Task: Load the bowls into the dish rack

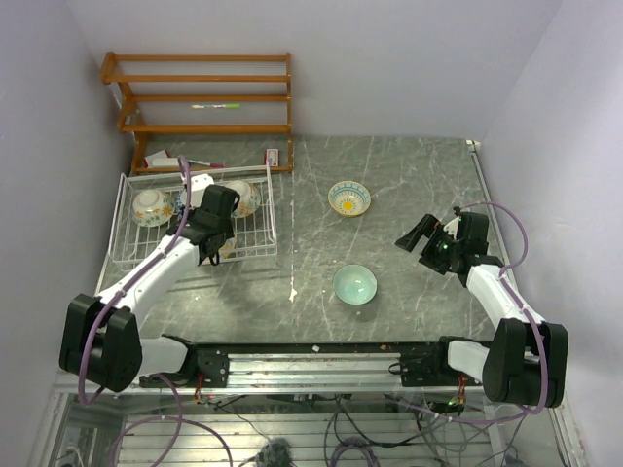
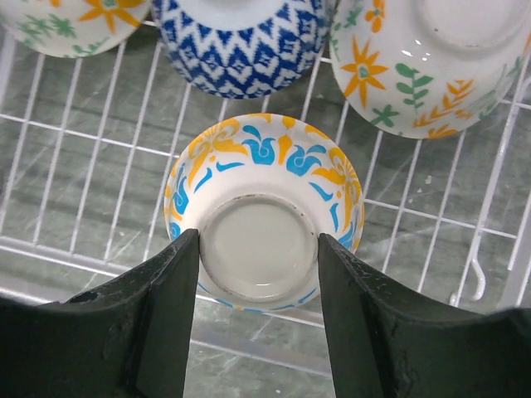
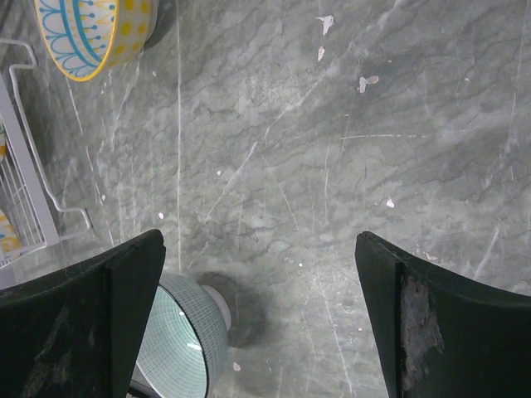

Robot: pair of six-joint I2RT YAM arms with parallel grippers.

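The white wire dish rack (image 1: 261, 238) stands at the left. In the left wrist view several floral bowls lie upside down in the rack (image 2: 83, 133): a blue zigzag one (image 2: 241, 41), an orange-flowered one (image 2: 431, 58), and a yellow-and-blue one (image 2: 265, 166). My left gripper (image 2: 259, 240) is shut on that last bowl's foot ring, low over the rack's near side (image 1: 216, 243). A yellow-patterned bowl (image 1: 348, 198) and the plain teal bowl (image 1: 354, 284) stand upright on the table. My right gripper (image 1: 417, 236) is open and empty, right of both; the teal bowl (image 3: 187, 340) sits by its left finger.
A brown wooden shelf unit (image 1: 200, 107) stands against the back wall behind the rack, with a small red-and-white item (image 1: 274, 157) at its foot. The yellow bowl (image 3: 91, 33) and a rack corner (image 3: 25, 191) show in the right wrist view. Walls close both sides.
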